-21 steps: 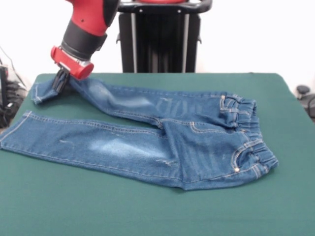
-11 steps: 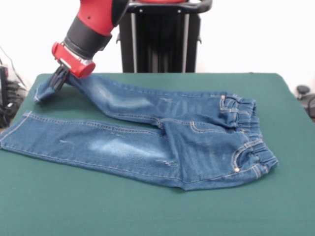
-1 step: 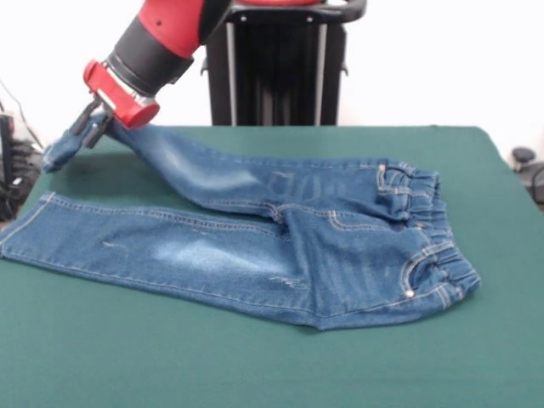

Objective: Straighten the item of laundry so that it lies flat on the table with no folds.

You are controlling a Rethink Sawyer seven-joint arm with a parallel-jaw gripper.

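A small pair of blue denim jeans (image 3: 289,238), the item of laundry, lies on the dark green table (image 3: 255,357). Its elastic waistband is at the right and both legs run left. The near leg lies flat to the table's left edge. The far leg is raised at its cuff, which hangs in the air at the far left. My gripper (image 3: 89,126) is opening on that leg close to the cuff, coming down from the red and black arm.
The robot's black pedestal (image 3: 276,68) stands behind the table's far edge. Dark cables and gear (image 3: 13,161) sit off the table at the left, and a dark object (image 3: 527,166) off its right.
The gripper has moved up and to the left with the far leg's cuff, lifting the cuff off the table and pulling that leg straighter.
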